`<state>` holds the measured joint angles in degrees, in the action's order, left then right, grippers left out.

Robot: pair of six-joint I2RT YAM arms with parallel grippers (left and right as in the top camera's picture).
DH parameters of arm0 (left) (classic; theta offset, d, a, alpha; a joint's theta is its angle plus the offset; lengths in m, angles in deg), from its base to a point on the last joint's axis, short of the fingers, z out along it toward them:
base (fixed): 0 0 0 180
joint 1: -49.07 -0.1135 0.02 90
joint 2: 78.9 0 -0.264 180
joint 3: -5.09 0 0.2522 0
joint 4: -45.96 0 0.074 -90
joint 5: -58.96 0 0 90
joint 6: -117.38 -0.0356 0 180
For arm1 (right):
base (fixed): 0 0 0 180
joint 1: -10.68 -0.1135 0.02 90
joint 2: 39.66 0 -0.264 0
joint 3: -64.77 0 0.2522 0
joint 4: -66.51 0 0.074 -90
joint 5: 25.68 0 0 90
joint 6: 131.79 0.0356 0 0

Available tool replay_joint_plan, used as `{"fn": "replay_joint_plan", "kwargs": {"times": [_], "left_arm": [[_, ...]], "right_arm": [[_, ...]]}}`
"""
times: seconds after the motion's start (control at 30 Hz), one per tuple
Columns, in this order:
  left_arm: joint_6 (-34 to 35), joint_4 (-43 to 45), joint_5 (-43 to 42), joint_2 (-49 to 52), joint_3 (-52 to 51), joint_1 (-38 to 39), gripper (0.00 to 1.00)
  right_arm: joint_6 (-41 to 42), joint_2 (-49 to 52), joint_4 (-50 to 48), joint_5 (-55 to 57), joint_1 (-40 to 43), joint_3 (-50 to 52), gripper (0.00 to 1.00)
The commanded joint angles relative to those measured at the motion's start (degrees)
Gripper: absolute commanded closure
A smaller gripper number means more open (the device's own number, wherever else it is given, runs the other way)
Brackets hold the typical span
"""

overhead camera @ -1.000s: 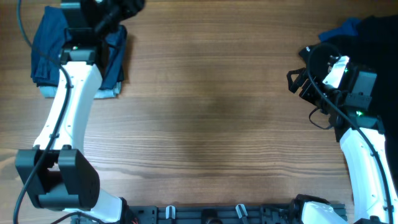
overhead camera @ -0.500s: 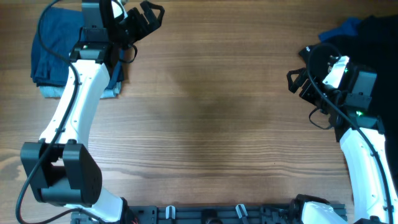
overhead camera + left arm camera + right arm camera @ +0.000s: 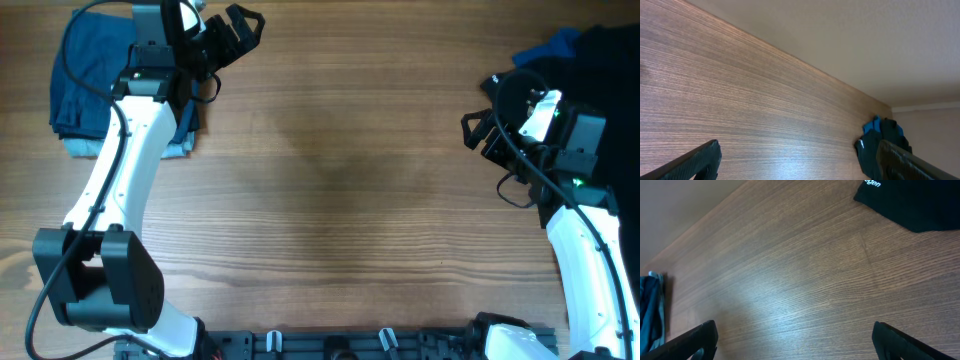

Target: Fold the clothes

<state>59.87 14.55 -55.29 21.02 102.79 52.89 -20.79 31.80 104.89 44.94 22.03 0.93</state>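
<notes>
A: What has changed on the left?

B: A second ago the left end effector was high over the stack. It has since come lower and swung just to the right of it. Its jaws are spread wide with nothing between them, so it has let go.

A: What does that mean for the folding?

B: Most likely one garment is done and set down. The stack sits square and flat. Navy cloth is on top, and a strip of light blue shows under its near edge. Nothing hangs from the arm.

A: And to the right of the stack?

B: The bench is bare wood there, all the way across.

A: What is at the far end from the stack?

B: The right end effector has not moved over that second. Its jaws are also wide apart and hold nothing. Just beyond it lies the pile, mostly black cloth with a royal blue piece at its edge. It is rumpled and not yet folded. The right wrist view shows a black corner with small white lettering lying flat on the wood.

A: So what is left?

B: Judging by the pile, several pieces remain. The next step is probably to take one of them.
</notes>
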Motion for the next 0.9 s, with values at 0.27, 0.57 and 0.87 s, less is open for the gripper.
{"fn": "replay_joint_plan", "kwargs": {"times": [0.27,0.57,0.87], "left_arm": [[0.1,0.0,0.3,0.3,-0.3,0.2,0.0],[0.1,0.0,0.3,0.3,-0.3,0.2,0.0],[0.1,0.0,0.3,0.3,-0.3,0.2,0.0]], "right_arm": [[0.4,0.3,-0.1,0.6,0.1,-0.6,0.01],[0.4,-4.8,-0.1,0.5,0.1,0.3,0.01],[0.0,-46.5,-0.1,0.6,0.1,7.3,0.01]]}}
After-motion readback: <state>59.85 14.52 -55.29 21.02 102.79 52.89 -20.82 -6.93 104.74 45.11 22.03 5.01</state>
